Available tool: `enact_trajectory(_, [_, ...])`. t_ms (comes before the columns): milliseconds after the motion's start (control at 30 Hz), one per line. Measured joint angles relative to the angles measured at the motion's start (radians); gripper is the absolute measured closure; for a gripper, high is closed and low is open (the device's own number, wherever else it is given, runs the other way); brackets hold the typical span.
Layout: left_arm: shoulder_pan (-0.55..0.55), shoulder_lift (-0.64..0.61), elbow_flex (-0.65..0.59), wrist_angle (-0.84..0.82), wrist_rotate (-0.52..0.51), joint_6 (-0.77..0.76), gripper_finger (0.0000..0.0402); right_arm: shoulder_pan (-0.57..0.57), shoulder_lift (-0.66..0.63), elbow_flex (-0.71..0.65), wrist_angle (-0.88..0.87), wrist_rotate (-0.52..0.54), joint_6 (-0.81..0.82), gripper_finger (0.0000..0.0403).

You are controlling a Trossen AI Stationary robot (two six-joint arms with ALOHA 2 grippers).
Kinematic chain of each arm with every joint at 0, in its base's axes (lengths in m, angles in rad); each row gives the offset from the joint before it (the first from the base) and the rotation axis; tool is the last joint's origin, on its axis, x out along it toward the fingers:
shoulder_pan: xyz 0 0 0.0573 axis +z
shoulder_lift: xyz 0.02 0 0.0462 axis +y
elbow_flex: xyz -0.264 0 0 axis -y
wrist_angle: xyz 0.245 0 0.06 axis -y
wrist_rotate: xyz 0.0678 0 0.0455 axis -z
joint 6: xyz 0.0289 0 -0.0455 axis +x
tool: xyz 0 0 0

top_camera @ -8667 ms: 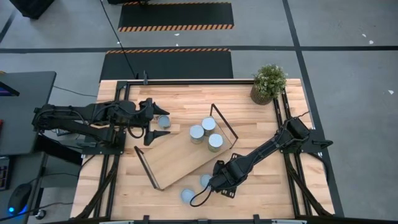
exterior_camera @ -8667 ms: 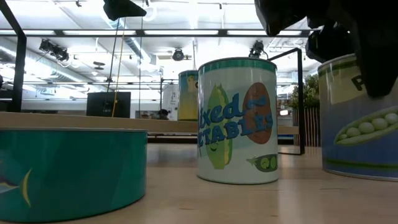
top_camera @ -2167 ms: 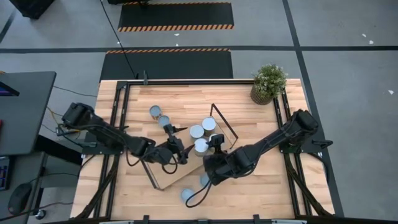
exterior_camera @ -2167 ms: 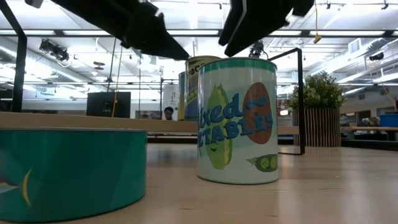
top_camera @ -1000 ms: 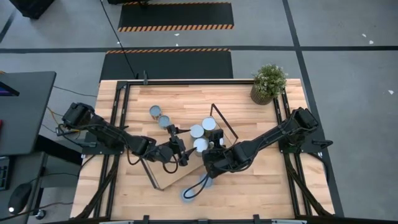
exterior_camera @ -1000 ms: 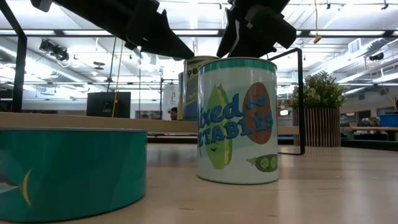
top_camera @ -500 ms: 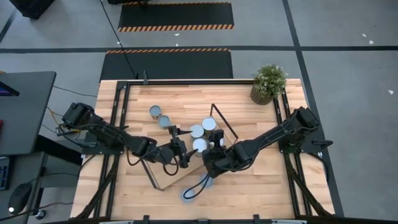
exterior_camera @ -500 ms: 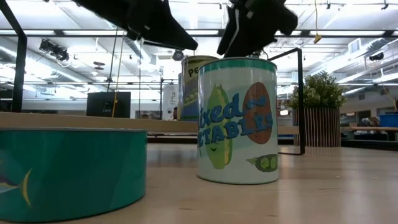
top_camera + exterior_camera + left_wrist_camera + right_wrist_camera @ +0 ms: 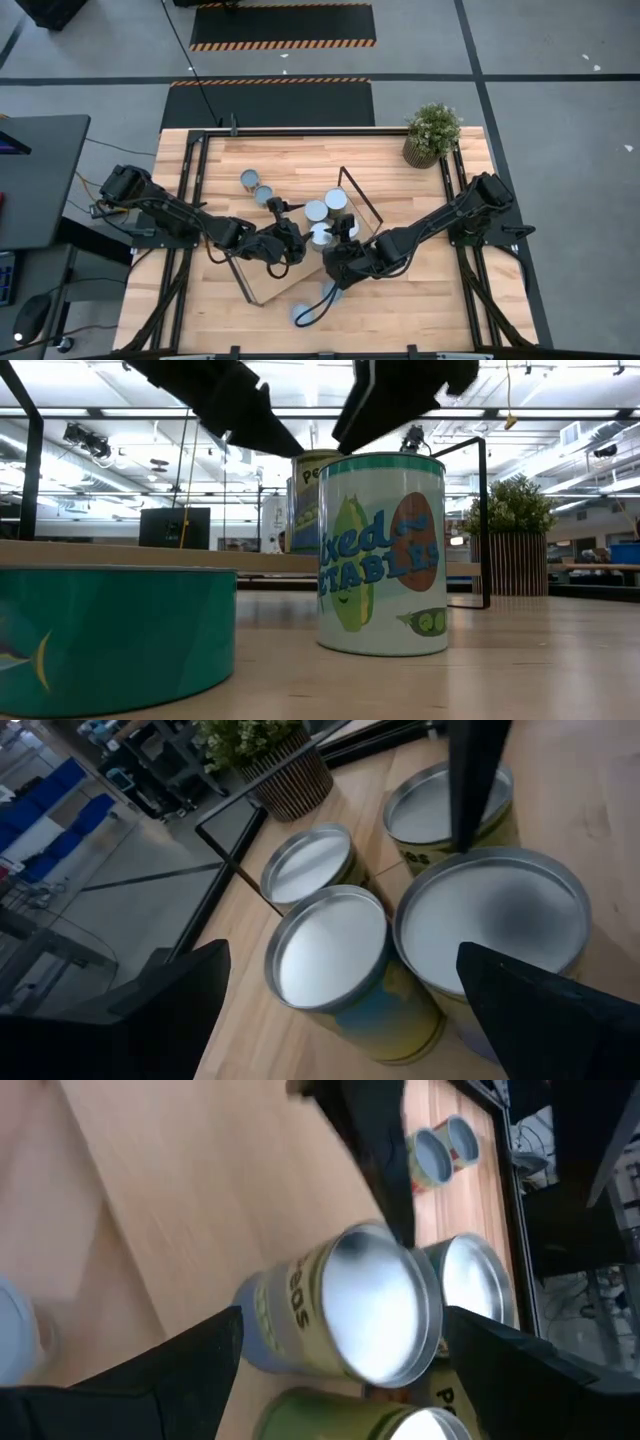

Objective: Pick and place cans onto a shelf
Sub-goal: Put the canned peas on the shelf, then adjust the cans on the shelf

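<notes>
The shelf (image 9: 265,262), a light-wood board with black wire end frames, lies slantwise on the table. Several silvery-topped cans (image 9: 316,211) stand in a cluster on its right half. My right gripper (image 9: 333,238) hangs over the cluster from the right, open around the nearest can (image 9: 385,1315), which bears a peas label (image 9: 312,475). My left gripper (image 9: 292,228) hovers just left of the cluster. It is open wide (image 9: 342,952), the cans (image 9: 490,915) lie ahead between its fingers, and it touches none. My right gripper has the peas can between its open fingers, not clamped. The fingers (image 9: 160,1370) come slanting down from the table's right and near side. The can stands upright among the other cans; a nearer can hides its bottom.
Two more cans (image 9: 256,186) stand on the table at the far left of the shelf. A tall mixed-vegetables can (image 9: 382,550) and a low teal can (image 9: 110,635) stand by the near edge. A potted plant (image 9: 432,133) fills the far right corner.
Both grippers have moved a long way, coming in to the cans on the shelf. Neither finger gap has changed. The peas can has gone from the table to the shelf, and stands upright there.
</notes>
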Motion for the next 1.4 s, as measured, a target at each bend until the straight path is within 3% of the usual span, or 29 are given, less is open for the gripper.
enact_trajectory(700, [0.0,-0.001,0.0,0.005,0.088,-0.072,0.0005,-0.023,-0.002,-0.038,-0.085,0.108,0.02,0.0053])
enact_trajectory(1133, [-0.006,-0.039,0.0,0.02,0.072,-0.012,0.0005,0.011,-0.027,-0.035,-0.076,0.067,0.047,0.0053])
enact_trajectory(1400, [-0.046,-0.067,0.0,-0.085,0.079,0.015,0.0005,0.034,-0.028,-0.035,-0.154,0.065,0.081,0.0053])
